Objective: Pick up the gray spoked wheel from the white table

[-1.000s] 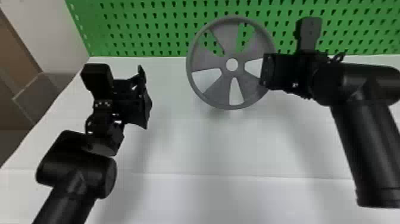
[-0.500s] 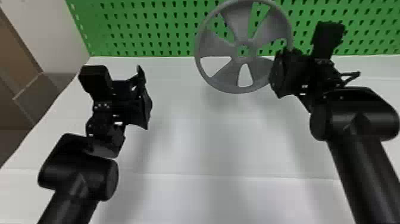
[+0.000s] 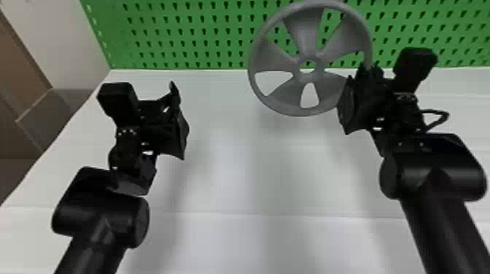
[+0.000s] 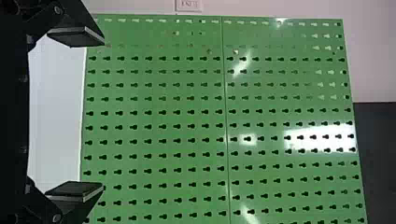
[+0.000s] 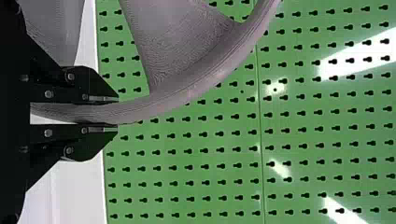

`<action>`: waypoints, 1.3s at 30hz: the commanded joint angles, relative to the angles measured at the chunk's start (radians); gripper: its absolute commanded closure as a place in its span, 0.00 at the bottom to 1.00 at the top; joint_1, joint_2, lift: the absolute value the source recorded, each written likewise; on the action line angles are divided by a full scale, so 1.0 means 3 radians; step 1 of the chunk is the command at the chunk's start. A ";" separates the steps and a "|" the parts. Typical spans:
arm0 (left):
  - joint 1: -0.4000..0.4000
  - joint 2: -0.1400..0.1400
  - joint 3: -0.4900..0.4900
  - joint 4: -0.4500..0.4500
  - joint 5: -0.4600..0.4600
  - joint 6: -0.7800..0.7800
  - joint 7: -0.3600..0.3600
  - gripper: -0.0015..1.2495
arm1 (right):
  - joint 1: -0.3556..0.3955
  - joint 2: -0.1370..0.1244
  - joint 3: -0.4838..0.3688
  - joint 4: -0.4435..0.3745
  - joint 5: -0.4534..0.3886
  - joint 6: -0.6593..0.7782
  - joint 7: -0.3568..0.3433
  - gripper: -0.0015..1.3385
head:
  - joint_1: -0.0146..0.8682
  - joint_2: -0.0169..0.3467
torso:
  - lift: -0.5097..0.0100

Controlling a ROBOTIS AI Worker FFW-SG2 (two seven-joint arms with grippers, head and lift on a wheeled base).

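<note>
Wheel (image 3: pixel 305 31) up off surface (image 3: pixel 226 175), right of middle, towards far edge, face turned my way, green board (image 3: pixel 204 36) behind. Right pincer (image 3: pixel 354 93) grasping wheel by rim, at its right side; rim runs between both fingers. Left pincer (image 3: pixel 180 122) released, fingers wide apart, nothing between them, above surface towards left edge, well apart from wheel.

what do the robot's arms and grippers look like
Both arms are black, with thick, rounded, cylinder-like segments. The left gripper and the right gripper are black too, each with two flat, angular fingers, with small silvery screw heads on them. A dark cable loop sticks out beside the right wrist.
</note>
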 commanded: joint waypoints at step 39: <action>0.0042 -0.0140 0.0156 0.0000 -0.0071 0.0082 -0.0037 0.15 | 0.0239 0.0011 -0.0018 0.0024 -0.0026 -0.0469 -0.0062 0.94 | 0.90 0.35 | 0.81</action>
